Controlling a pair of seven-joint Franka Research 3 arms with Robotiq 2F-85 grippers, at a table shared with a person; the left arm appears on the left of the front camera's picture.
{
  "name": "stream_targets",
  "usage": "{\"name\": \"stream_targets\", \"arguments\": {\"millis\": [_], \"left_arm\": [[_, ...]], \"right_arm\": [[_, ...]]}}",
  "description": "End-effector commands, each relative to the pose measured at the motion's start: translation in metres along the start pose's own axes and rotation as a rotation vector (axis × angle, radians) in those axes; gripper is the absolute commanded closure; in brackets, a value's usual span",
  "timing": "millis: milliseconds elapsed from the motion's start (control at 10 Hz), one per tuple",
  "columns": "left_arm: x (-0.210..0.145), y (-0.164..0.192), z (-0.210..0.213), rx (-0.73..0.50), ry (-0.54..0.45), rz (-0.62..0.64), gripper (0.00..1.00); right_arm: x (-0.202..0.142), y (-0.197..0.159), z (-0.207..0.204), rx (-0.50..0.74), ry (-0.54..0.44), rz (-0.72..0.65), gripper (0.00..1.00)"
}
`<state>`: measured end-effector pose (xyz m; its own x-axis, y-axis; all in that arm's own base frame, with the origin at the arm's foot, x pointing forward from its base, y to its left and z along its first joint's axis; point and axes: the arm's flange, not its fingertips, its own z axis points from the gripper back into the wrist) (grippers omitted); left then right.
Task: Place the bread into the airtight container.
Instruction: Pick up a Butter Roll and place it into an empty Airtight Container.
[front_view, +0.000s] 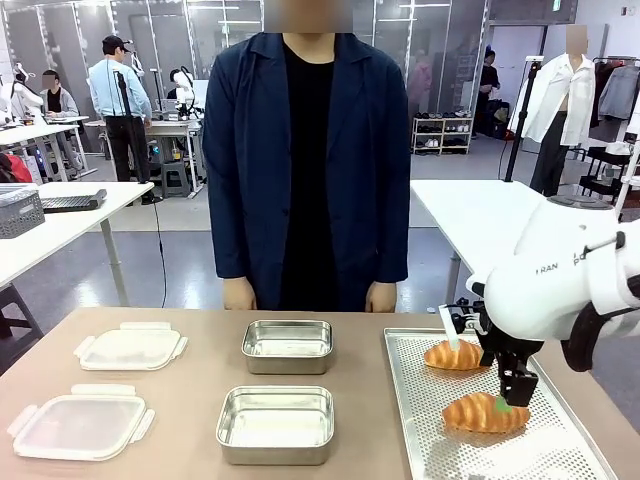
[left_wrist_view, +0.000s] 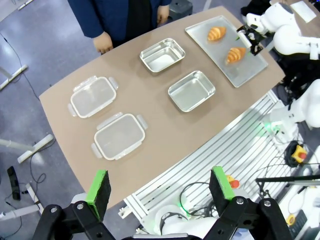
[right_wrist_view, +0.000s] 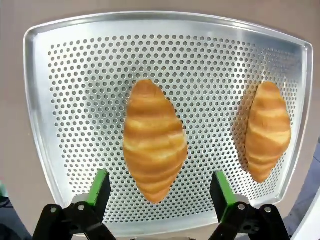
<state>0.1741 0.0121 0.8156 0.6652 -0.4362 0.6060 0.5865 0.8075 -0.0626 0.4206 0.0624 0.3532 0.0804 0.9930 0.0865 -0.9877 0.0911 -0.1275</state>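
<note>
Bread (right_wrist_view: 155, 145) lies on the perforated tray (right_wrist_view: 75, 75) beneath the right arm (front_view: 560, 285), bent downward, jaws wide apart.

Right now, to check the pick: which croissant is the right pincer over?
The near croissant, robot-side; the open right pincer hangs above it. The far croissant lies aside.

Bare tray (right_wrist_view: 75, 100) flanks near croissant (right_wrist_view: 155, 142); second croissant (right_wrist_view: 268, 131) well apart

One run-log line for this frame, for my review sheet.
phase: pre-grasp | right hand: open, poised over near croissant on perforated tray | left hand: open, raised high | steel containers: both empty
</note>
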Motion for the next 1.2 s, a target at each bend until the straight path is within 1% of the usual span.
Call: {"name": "stream_targets", "arguments": {"millis": [0,300,800,900,1000,1100], "left_arm": [[0.001,-0.002,0.002,-0.004,-0.001,-0.009,0.0],[0.001,-0.002,0.002,-0.004,-0.001,-0.009,0.0],[0.001,-0.002,0.002,-0.004,-0.001,-0.009,0.0],[0.001,-0.002,0.002,-0.004,-0.001,-0.009,0.0],[0.001,-0.002,0.002,-0.004,-0.001,-0.009,0.0],[0.001,-0.002,0.002,-0.004,-0.001,-0.009,0.0]], "right_arm": [[0.004,-0.012,-0.013,0.005,-0.003,0.02,0.0],[0.002,-0.016,-0.033,0.042,-0.003,-0.016,0.0],[0.002,-0.019,-0.062,0.081,-0.019,-0.037,0.0],[0.0,-0.019,-0.065,0.093,-0.016,-0.034,0.04],[-0.002,-0.02,-0.065,0.093,-0.012,-0.033,0.16],[-0.003,-0.021,-0.065,0.097,-0.006,-0.033,0.24]]}}
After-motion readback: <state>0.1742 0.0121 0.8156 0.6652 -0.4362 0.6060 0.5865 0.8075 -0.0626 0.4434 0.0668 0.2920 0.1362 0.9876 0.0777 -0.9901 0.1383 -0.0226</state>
